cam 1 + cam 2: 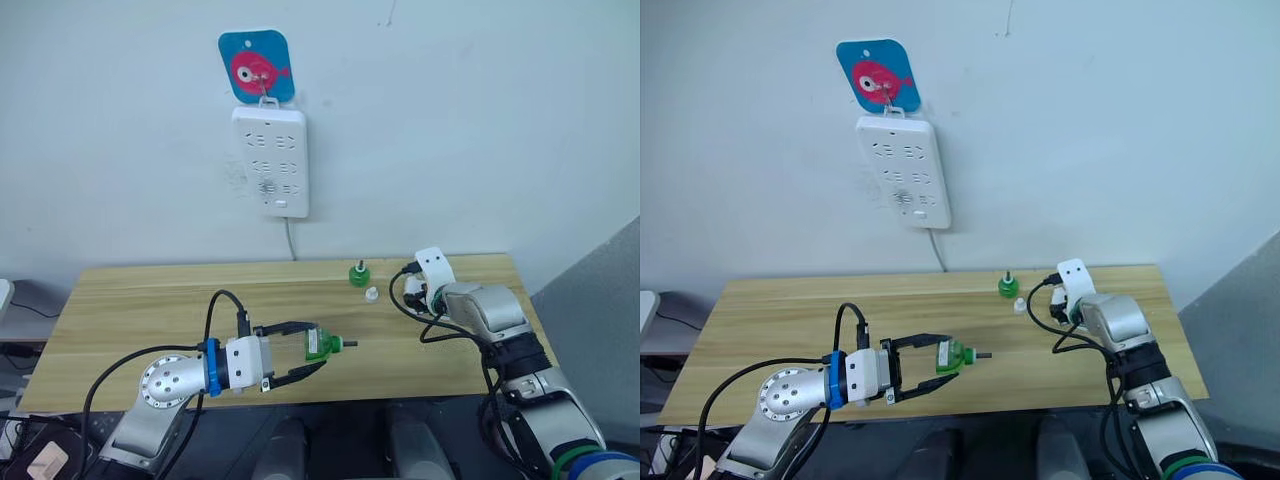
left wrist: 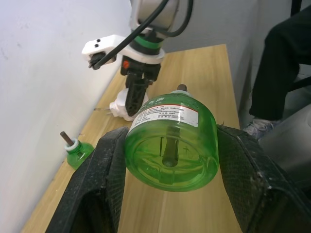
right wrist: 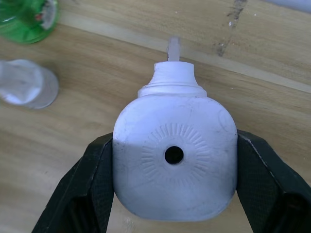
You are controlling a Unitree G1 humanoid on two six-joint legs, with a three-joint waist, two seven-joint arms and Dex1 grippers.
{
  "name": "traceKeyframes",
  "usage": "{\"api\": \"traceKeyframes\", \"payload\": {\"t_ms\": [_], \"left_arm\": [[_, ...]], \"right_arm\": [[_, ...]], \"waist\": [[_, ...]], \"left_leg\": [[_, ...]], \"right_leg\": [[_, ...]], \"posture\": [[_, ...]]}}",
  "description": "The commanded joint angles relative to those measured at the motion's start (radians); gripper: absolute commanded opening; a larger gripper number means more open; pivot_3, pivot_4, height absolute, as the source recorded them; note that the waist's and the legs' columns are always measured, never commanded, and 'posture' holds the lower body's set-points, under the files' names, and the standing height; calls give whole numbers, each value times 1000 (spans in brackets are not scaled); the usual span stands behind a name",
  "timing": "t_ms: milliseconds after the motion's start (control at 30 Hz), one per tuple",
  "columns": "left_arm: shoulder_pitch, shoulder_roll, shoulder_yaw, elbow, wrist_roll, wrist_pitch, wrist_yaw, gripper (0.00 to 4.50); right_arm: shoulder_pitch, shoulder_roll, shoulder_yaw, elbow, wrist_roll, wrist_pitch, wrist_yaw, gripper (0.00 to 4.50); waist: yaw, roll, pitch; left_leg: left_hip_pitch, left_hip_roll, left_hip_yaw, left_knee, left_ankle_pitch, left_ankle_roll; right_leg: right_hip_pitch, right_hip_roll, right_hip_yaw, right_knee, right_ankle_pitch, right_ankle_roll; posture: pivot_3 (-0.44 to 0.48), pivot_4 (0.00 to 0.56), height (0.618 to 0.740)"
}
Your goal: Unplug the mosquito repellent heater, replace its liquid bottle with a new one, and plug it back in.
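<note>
1. L gripper point(image 1: 312, 357) — I see it clamped on a green liquid bottle point(image 2: 171, 145), held sideways over the table point(image 1: 130, 300) front edge, wick pointing toward the R arm.
2. R gripper point(image 3: 174, 170) — both fingers pressed on the mosquito repellent heater point(image 3: 175, 160), hole face toward wrist cam, held just above the table near the back right.
3. Second green bottle point(image 1: 359, 273) stands upright near the back edge; a white cap point(image 1: 371, 294) sits just beside it.
4. Power strip point(image 1: 270, 160) hangs on the wall, no heater plugged in.
</note>
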Motion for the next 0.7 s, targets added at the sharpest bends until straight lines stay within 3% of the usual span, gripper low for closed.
{"api": "traceKeyframes", "payload": {"t_ms": [33,200,400,567,700], "left_arm": [[-9,24,43,-84,-93,170,21,2409],[-41,93,100,-194,-351,612,42,2409],[-100,149,207,-233,-644,967,49,2409],[-164,158,290,-244,-853,1162,73,2409],[-209,146,338,-231,-983,1262,115,2409]], "right_arm": [[21,-50,-97,-203,69,49,81,2970],[100,-101,-289,-446,247,189,201,2969],[162,-14,-541,-640,593,269,357,2969],[137,78,-690,-643,889,411,309,2969],[144,120,-719,-598,1127,422,183,2969]], "waist": [[0,0,0],[-1,0,1],[-6,2,7],[-13,2,8],[-14,2,8]], "left_leg": [[0,0,0,0,0,0],[0,0,-1,0,0,0],[0,1,-1,0,0,0],[0,1,-1,-1,0,0],[0,1,-1,-1,0,0]], "right_leg": [[0,0,0,0,0,0],[0,0,-1,1,-4,6],[0,0,-2,1,-4,6],[0,0,-2,1,-4,6],[0,0,-2,1,-4,5]], "posture": [[-27,211,740],[-36,223,740],[-61,230,740],[-65,227,740],[-65,224,740]]}}
